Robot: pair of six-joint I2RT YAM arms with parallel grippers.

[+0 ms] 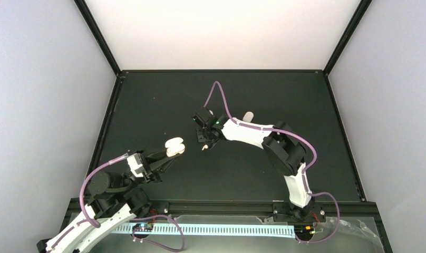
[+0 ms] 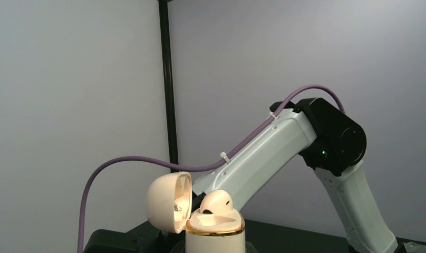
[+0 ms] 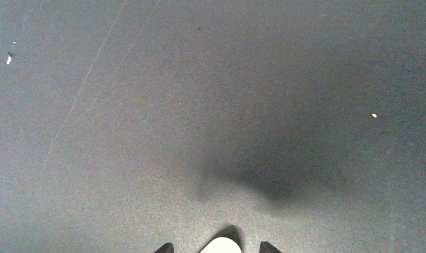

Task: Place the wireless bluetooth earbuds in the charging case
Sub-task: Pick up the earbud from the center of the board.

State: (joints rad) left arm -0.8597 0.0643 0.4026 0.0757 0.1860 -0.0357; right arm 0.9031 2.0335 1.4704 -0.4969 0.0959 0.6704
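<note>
The cream-white charging case (image 1: 175,146) is held upright off the mat in my left gripper (image 1: 167,154), which is shut on its base. In the left wrist view its base (image 2: 215,235) has a gold rim, its lid (image 2: 166,203) hangs open to the left, and one earbud (image 2: 217,202) sits in the far slot. The near slot is bare. A second earbud (image 1: 204,148) lies on the black mat. My right gripper (image 1: 204,139) is low over it. In the right wrist view the earbud (image 3: 221,246) lies between the two parted fingertips (image 3: 165,247), touching neither.
A plain white pill-shaped capsule (image 1: 248,116) lies on the mat behind the right arm. Two tiny white specks (image 3: 374,115) lie on the mat ahead of the right gripper. The right arm's forearm (image 2: 263,153) crosses behind the case.
</note>
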